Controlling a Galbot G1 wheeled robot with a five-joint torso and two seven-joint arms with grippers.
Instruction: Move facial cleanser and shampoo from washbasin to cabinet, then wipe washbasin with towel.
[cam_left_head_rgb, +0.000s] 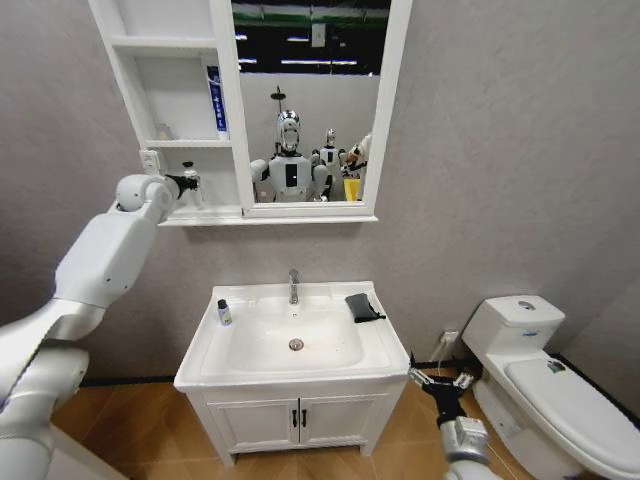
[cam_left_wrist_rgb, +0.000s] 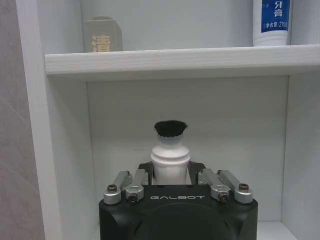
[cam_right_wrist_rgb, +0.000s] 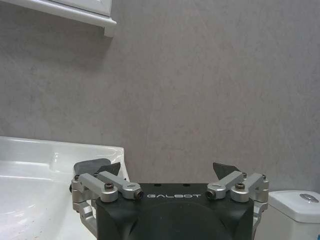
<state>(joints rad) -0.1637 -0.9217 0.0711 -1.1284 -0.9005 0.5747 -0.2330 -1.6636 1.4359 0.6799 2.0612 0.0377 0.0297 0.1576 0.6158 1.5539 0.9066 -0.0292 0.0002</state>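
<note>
A: Nearest the head camera, low at the right, right gripper (cam_left_head_rgb: 441, 378) hangs beside the vanity's front right corner, between vanity and toilet (cam_left_head_rgb: 545, 385). Fingers spread wide, nothing between them; same spread seen in its wrist view (cam_right_wrist_rgb: 170, 172), with the grey wall ahead.

B: Left arm?

A: Raised to the cabinet (cam_left_head_rgb: 225, 110). Left gripper (cam_left_head_rgb: 188, 184) sits inside the lowest open shelf compartment, left of the mirror. In its wrist view the gripper (cam_left_wrist_rgb: 170, 172) is opening its fingers around a white bottle (cam_left_wrist_rgb: 170, 160) with a black cap; bottle upright, fingers low on the body. Whether its base touches the shelf board cannot be told.

B: Anything else in the cabinet?

A: On the shelf above, a white tube with blue label (cam_left_wrist_rgb: 271, 22) against the right wall of the compartment, and a small beige box (cam_left_wrist_rgb: 103, 35) toward the left wall.

B: Washbasin?

A: Washbasin (cam_left_head_rgb: 240, 300) below the cabinet, chrome tap at the centre of the back edge. A small bottle (cam_left_head_rgb: 225, 313) stands on the left rim. Towel (cam_left_head_rgb: 362, 307), dark and folded, lies on the right rim near the back right corner. Bottle and towel well apart, bowl between them.
</note>
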